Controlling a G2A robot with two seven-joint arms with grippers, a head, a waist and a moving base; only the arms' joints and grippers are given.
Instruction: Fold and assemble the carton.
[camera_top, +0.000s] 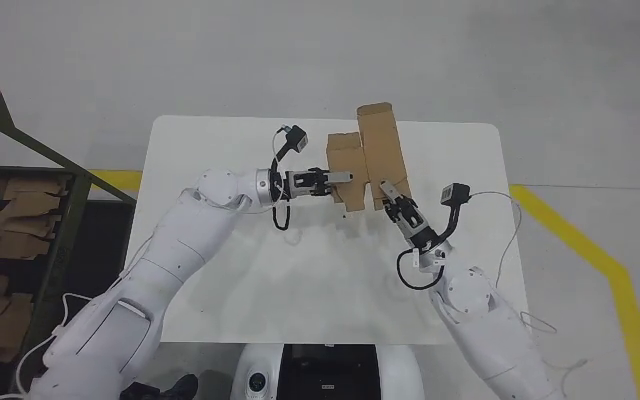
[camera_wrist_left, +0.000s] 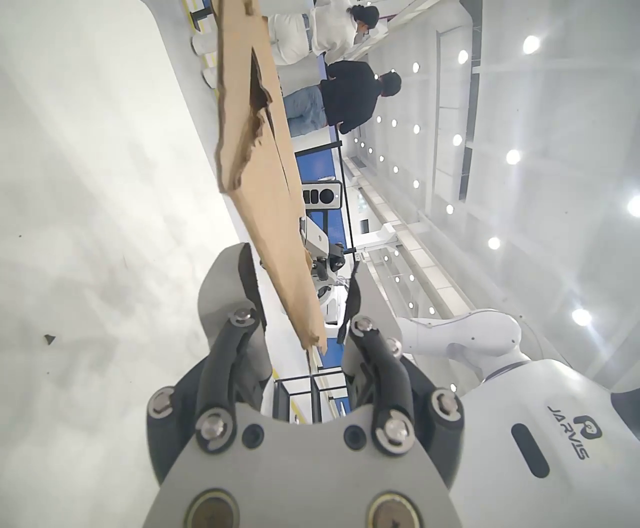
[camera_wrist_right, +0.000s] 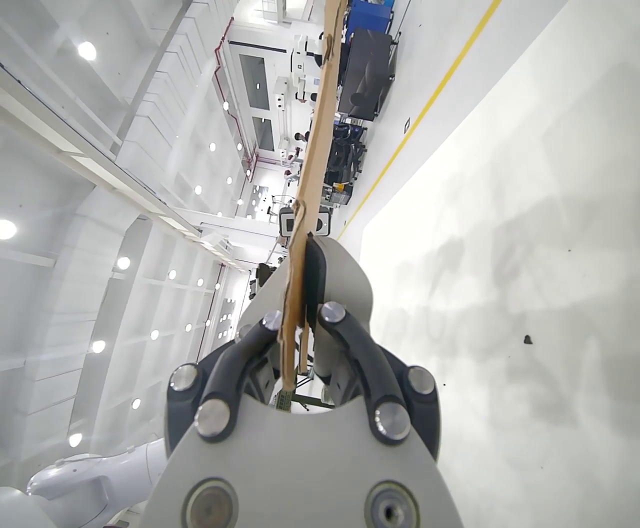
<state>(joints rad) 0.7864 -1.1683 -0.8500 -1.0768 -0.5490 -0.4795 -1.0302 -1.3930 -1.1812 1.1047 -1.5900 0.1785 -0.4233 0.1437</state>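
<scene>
A brown carton (camera_top: 368, 160), still a flat unfolded sheet with flaps, is held above the middle of the white table (camera_top: 220, 150). My right gripper (camera_top: 397, 203) is shut on its near right flap; in the right wrist view the cardboard edge (camera_wrist_right: 312, 165) runs away from my clamped fingers (camera_wrist_right: 315, 280). My left gripper (camera_top: 340, 178) stands open at the carton's left edge. In the left wrist view the cardboard sheet (camera_wrist_left: 260, 165) passes between the two spread fingers (camera_wrist_left: 235, 280) without either pad pressing on it.
A rack of flat cardboard sheets (camera_top: 30, 260) stands off the table's left side. Yellow floor tape (camera_top: 580, 240) runs to the right of the table. Small dark specks (camera_wrist_left: 49, 339) lie on the tabletop.
</scene>
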